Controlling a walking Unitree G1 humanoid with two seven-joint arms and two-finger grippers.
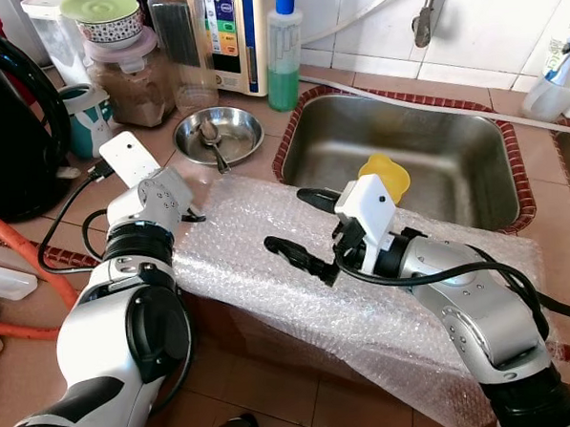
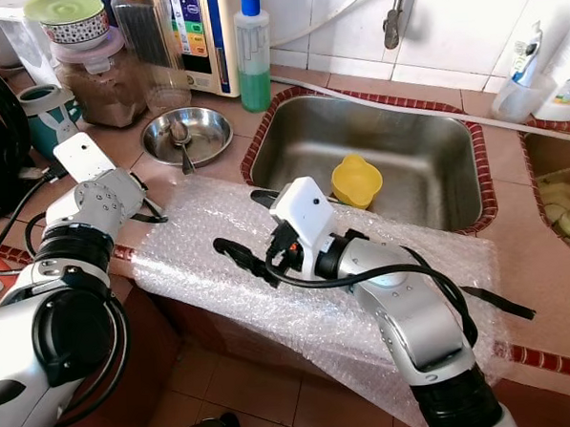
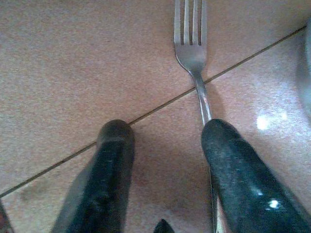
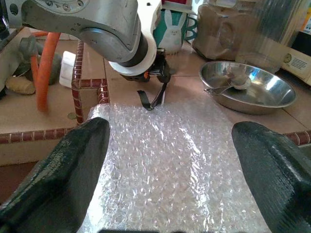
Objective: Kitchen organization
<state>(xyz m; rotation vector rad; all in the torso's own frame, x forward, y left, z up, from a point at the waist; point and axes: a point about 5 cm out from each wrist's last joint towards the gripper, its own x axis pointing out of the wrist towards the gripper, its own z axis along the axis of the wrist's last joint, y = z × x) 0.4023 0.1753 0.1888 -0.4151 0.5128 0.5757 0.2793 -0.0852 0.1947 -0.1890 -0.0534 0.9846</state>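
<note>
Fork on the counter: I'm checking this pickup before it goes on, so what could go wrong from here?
The fork lies flat on the tile, with one finger of the left end effector over its handle, so closing may pinch off-centre and skid it. The steel bowl sits close by and could get nudged. The right end effector hovers open over loose bubble wrap, which could snag.

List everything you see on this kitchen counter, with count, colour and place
Fork: one, silver, on the tiles between the left gripper's fingers.
Bubble wrap: one clear sheet, over the counter's front edge.
Steel bowl: one, silver, holding a spoon, left of the sink.
Sinks: two, one steel, the second at the right edge.
Cup: one, yellow, inside the sink.
Soap bottle: one, green liquid, blue cap, behind the sink.
Left gripper: open, at the fork.
Right gripper: open, above the bubble wrap.
</note>
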